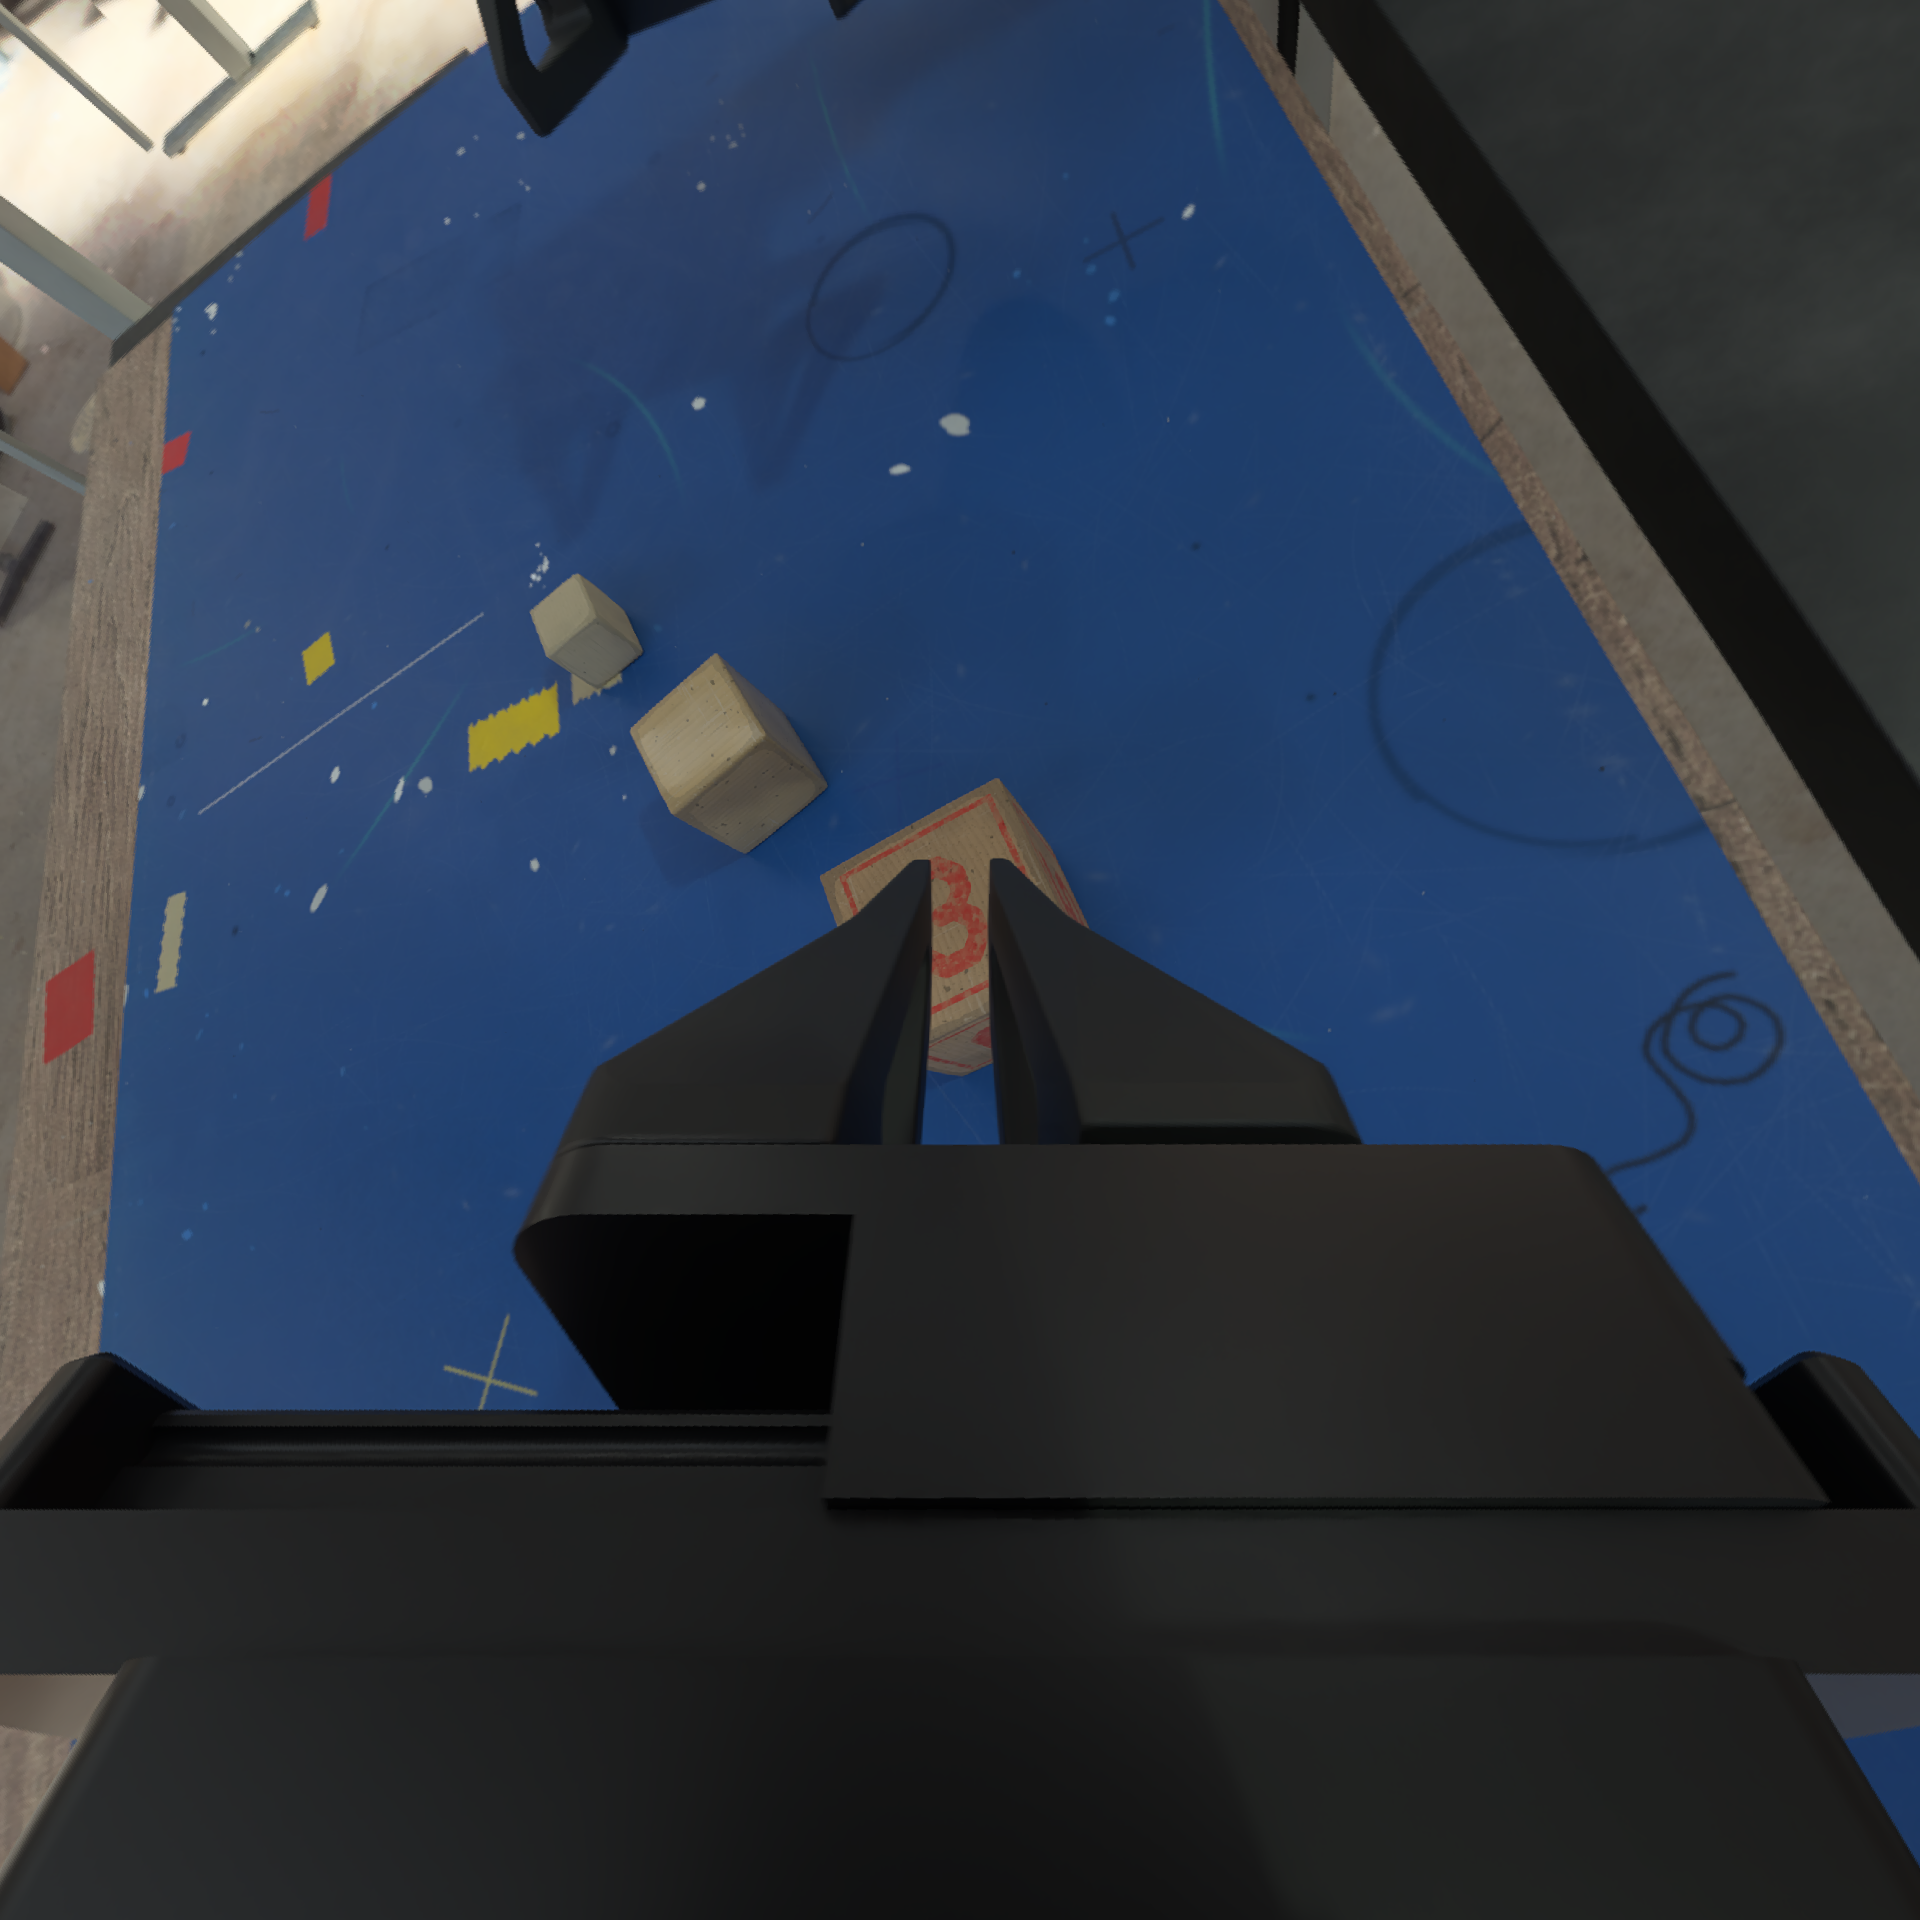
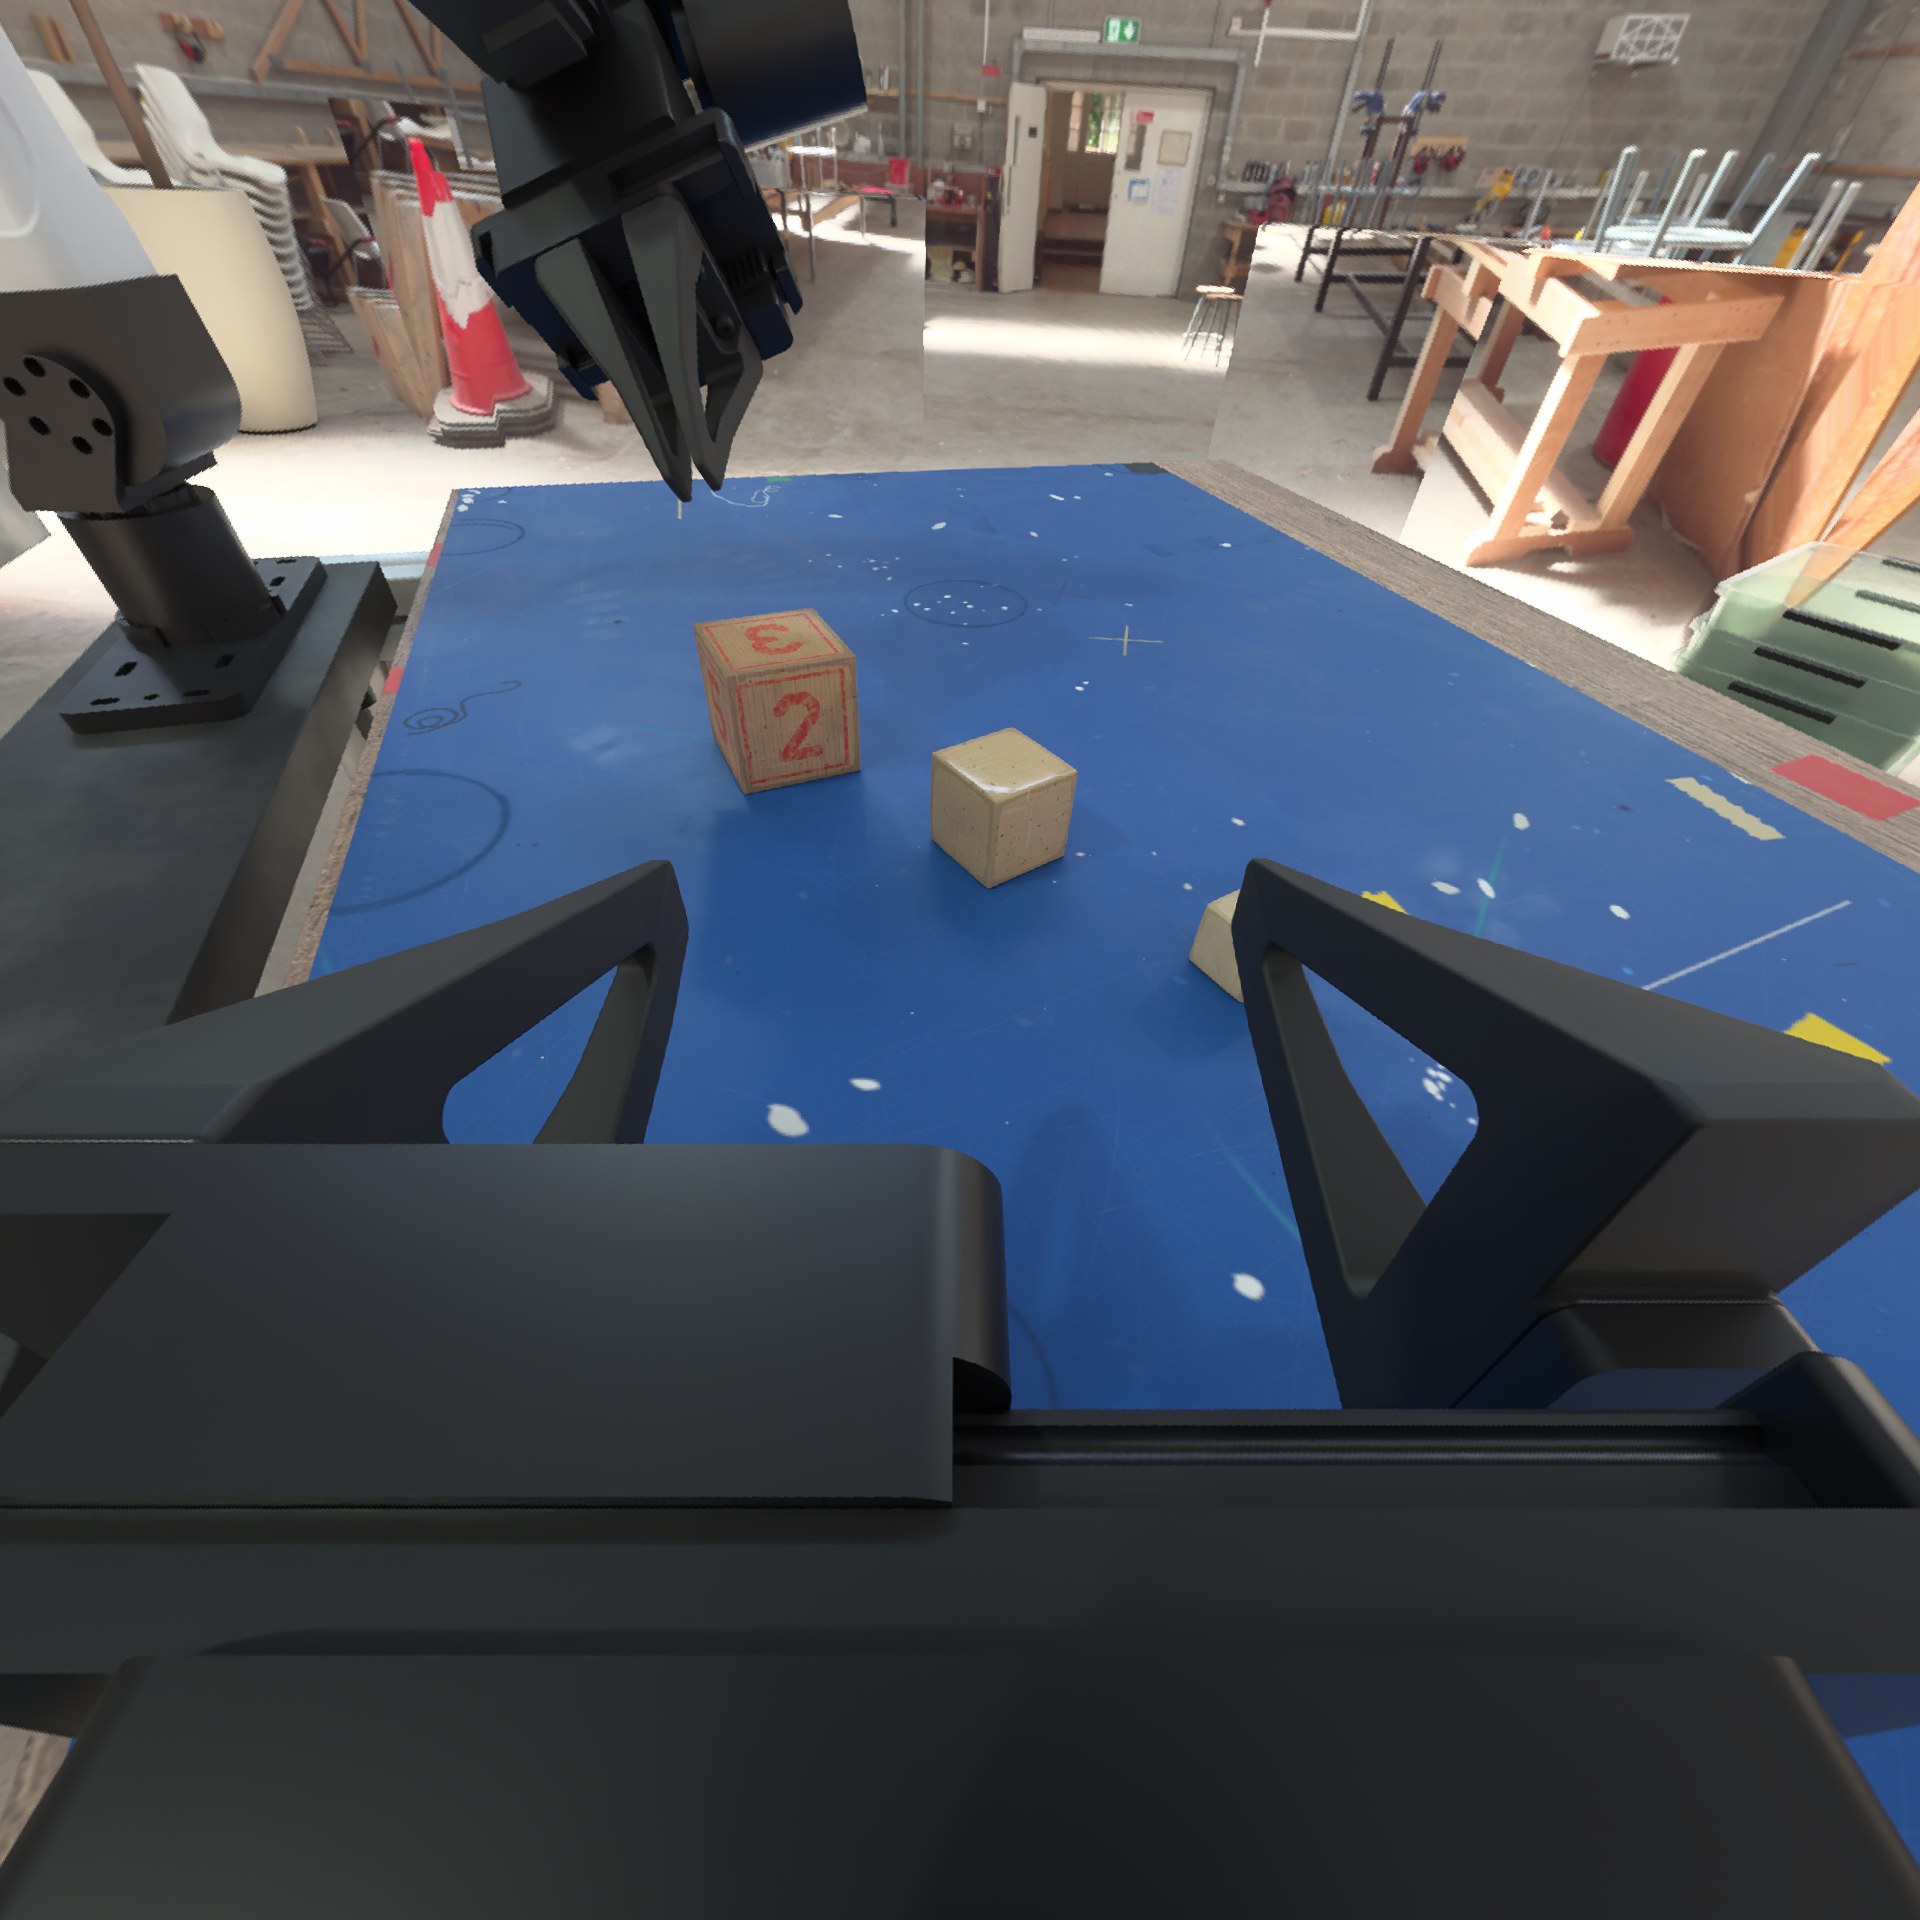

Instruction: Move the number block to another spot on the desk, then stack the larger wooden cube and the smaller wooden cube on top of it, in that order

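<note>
The number block (image 1: 966,831) is a wooden cube with red numerals, standing on the blue desk (image 1: 1195,644). My left gripper (image 1: 958,864) hangs well above it, its fingers almost together and empty; it also shows in the right wrist view (image 2: 698,480), high over the desk's far end. The larger wooden cube (image 1: 727,753) and the smaller wooden cube (image 1: 584,632) stand in a row to the block's right. My right gripper (image 2: 961,871) is open and empty, low over the desk. The number block (image 2: 779,701) and larger cube (image 2: 1003,808) lie ahead of it. The smaller cube (image 2: 1216,940) is half hidden behind its right finger.
The left arm's base (image 2: 156,582) stands on a dark plate at the desk's left side. The desk has a wooden rim (image 2: 1558,634). Green crates (image 2: 1818,665) sit on the floor beyond the right edge. Part of the right gripper (image 1: 551,73) shows at the far end.
</note>
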### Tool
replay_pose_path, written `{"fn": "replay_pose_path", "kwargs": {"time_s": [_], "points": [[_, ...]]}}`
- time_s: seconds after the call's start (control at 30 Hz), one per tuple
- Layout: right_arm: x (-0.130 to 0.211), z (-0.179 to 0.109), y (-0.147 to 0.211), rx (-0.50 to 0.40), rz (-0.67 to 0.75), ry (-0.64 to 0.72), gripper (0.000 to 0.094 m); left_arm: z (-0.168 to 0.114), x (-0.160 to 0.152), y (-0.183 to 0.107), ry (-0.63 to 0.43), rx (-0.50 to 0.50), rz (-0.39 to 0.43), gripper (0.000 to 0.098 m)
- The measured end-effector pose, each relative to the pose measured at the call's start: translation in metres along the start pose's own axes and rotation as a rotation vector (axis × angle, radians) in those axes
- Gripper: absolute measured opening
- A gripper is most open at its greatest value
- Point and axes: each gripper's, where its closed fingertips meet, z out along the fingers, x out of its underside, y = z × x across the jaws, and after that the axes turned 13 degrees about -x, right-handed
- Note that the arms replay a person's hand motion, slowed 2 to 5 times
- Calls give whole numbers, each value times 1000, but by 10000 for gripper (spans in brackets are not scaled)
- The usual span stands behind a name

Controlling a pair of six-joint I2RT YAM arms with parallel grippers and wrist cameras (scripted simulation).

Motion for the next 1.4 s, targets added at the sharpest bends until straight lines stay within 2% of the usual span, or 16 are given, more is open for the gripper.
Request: {"fn": "replay_pose_path", "kwargs": {"time_s": [0.23,0.67,0.97,1.4], "points": [[0,0,0,0,-2,0,892,-3,1,2,-33,-48,-82,337],[-1,0,0,1,-8,-1,882,2,19,6,32,-101,-232,926],[-1,0,0,1,-7,-2,877,12,34,-2,114,-97,-320,940],[-1,0,0,1,-9,-3,876,27,49,-11,248,-97,-368,940]]}}
